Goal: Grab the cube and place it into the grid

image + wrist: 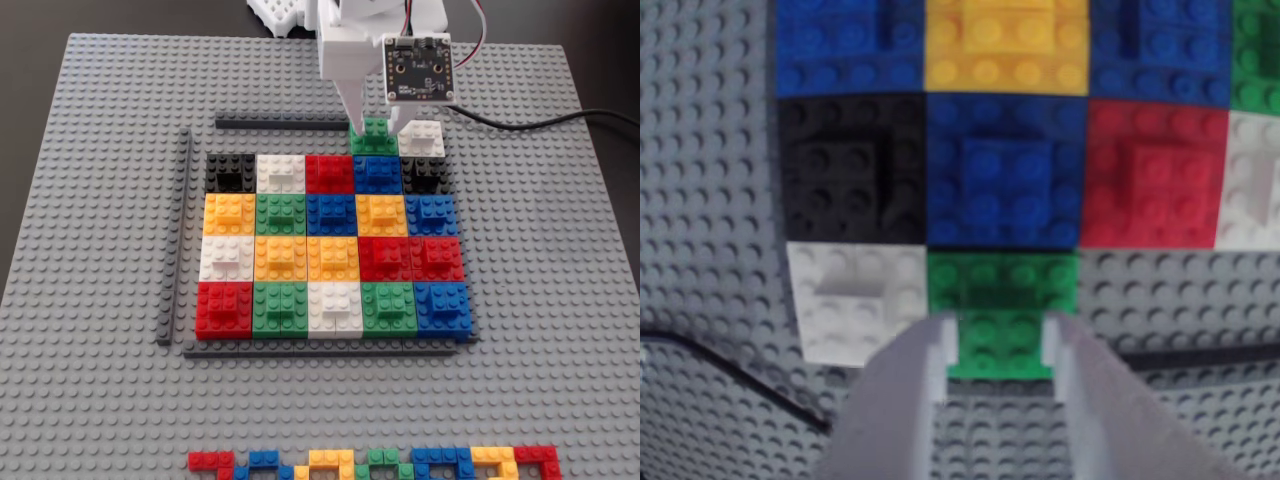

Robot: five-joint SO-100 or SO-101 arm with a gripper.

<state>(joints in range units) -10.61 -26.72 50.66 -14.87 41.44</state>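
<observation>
I had the gripper (1000, 345) clamped on the cube (1002, 312), its two fingers pinching the smaller raised brick, probably because that gave the narrowest hold. In the fixed view the cube (374, 137) sat at the far edge of the grid (332, 245), touching the blue block (1002, 170) and just beside a white block (855, 300). I judged it not yet seated.
</observation>
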